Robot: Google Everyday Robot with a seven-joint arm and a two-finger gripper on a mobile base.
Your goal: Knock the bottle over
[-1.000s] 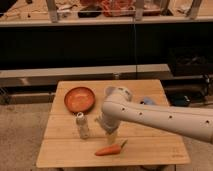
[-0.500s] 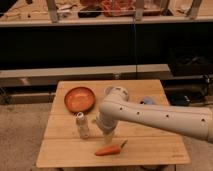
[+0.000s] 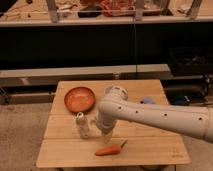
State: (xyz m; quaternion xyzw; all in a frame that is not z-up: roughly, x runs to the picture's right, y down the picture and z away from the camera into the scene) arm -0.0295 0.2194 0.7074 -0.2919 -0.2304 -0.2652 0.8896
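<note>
1. The gripper's (image 3: 104,134) jaws: about half open, though I cannot tell whether they are moving; it hangs just right of the bottle (image 3: 82,125).
2. The arm has edged nearer; the bottle still stands upright.
3. A carrot (image 3: 109,149) lies in front of the bottle, an orange bowl (image 3: 80,98) behind.

Looks like a robot lab or test workshop, not a home. Low wooden bench (image 3: 150,150) on a bare concrete floor (image 3: 20,130), set like a trial stage with an orange bowl (image 3: 79,98) at 11 o'clock and a carrot (image 3: 109,150) at 6. White robot arm (image 3: 155,116) reaching in from 3 o'clock, pincer (image 3: 106,135) pointing down near centre. Long cluttered metal-framed shelf (image 3: 100,20) across 12 o'clock, dark storage beneath.
</note>
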